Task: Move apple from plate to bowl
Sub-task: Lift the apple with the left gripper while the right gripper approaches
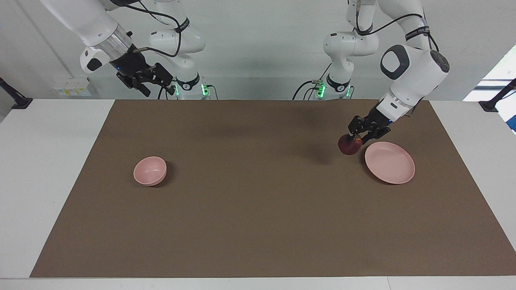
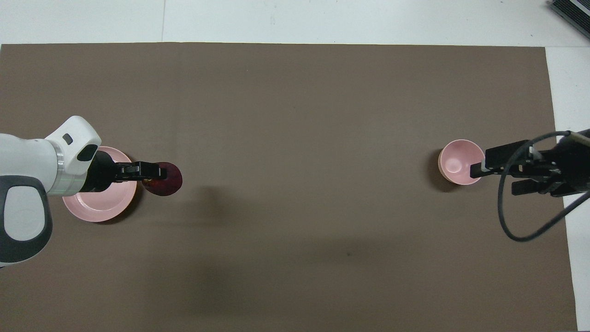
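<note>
My left gripper (image 1: 354, 139) (image 2: 159, 176) is shut on the dark red apple (image 1: 349, 146) (image 2: 166, 179) and holds it in the air over the brown mat, just off the plate's rim toward the table's middle. The flat pink plate (image 1: 389, 162) (image 2: 99, 206) lies bare at the left arm's end. The small deep pink bowl (image 1: 150, 170) (image 2: 458, 162) stands at the right arm's end with nothing in it. My right gripper (image 1: 158, 87) (image 2: 493, 176) is open and hangs high in the air; in the overhead view its fingertips overlap the bowl's rim.
A brown mat (image 1: 258, 201) covers most of the white table (image 1: 48, 161). A black cable (image 2: 516, 230) loops from the right gripper. A dark object (image 2: 571, 11) sits at the table's corner farthest from the robots, at the right arm's end.
</note>
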Robot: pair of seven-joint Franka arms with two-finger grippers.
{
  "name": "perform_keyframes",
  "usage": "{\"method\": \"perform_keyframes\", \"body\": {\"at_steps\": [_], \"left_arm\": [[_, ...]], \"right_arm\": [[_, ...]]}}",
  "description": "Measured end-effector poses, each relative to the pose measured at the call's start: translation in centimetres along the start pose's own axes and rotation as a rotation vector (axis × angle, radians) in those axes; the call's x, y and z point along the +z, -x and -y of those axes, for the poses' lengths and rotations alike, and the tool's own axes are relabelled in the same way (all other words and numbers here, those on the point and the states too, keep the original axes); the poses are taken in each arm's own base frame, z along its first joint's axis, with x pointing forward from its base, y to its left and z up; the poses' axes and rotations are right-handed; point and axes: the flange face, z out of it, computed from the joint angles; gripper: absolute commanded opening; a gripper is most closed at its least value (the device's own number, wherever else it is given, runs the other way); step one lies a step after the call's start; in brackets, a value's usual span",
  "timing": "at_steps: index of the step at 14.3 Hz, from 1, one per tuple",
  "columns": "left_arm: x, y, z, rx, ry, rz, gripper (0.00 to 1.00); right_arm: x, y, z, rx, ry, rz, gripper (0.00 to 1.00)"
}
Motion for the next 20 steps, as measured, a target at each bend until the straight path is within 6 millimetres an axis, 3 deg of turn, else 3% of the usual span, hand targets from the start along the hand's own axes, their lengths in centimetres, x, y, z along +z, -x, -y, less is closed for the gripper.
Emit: {"method": "perform_keyframes", "body": {"at_steps": [5,12,16,20], "left_arm": [[2.2,0.9,-8.0,-0.150,0.217,-0.042,0.00],[4.1,2.8,-16.2,-0.346,0.473,-0.208,0.00],[5.3,5.1,-20.1,-0.379,0.518,-0.273,0.00],[4.8,6.6,-23.3,-0.361,0.539,-0.346,0.00]], "right_arm": [[3.4,-2.9,1.5,0.262,-0.170,0.109,1.00],[8.4,-6.6,3.3,0.621,-0.329,0.299,1.00],[11.9,-6.4,8.0,0.736,-0.352,0.355,1.00],[14.7,-6.4,10.3,0.764,-0.365,0.393,1.00]]}}
